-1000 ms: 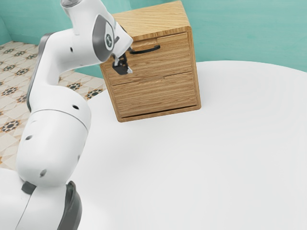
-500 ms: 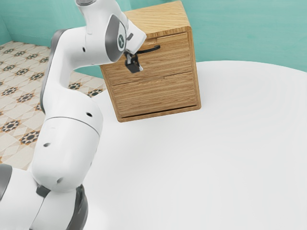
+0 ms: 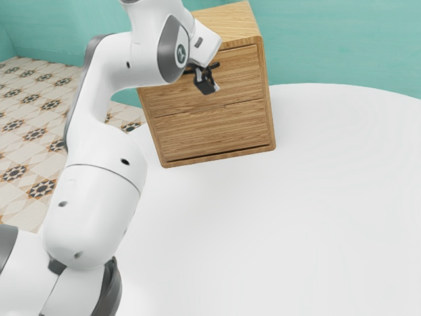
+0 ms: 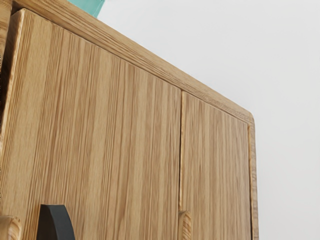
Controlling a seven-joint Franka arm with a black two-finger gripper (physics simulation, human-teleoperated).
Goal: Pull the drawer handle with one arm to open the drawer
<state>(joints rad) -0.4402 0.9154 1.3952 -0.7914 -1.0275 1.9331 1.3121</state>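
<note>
Hand point(image 3: 206, 82) at drawer handle point(image 3: 214, 66) (upper drawer point(image 3: 240, 74))

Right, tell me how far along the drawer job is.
Done: the hand is up at the black handle of the top drawer. In hand: getting a hold on it; whether it is gripped cannot be told. Left: the whole pull, since the drawer front sits flush with the wooden cabinet.

White round table point(image 3: 316, 217) bears wooden drawer cabinet point(image 3: 217, 125)
</note>
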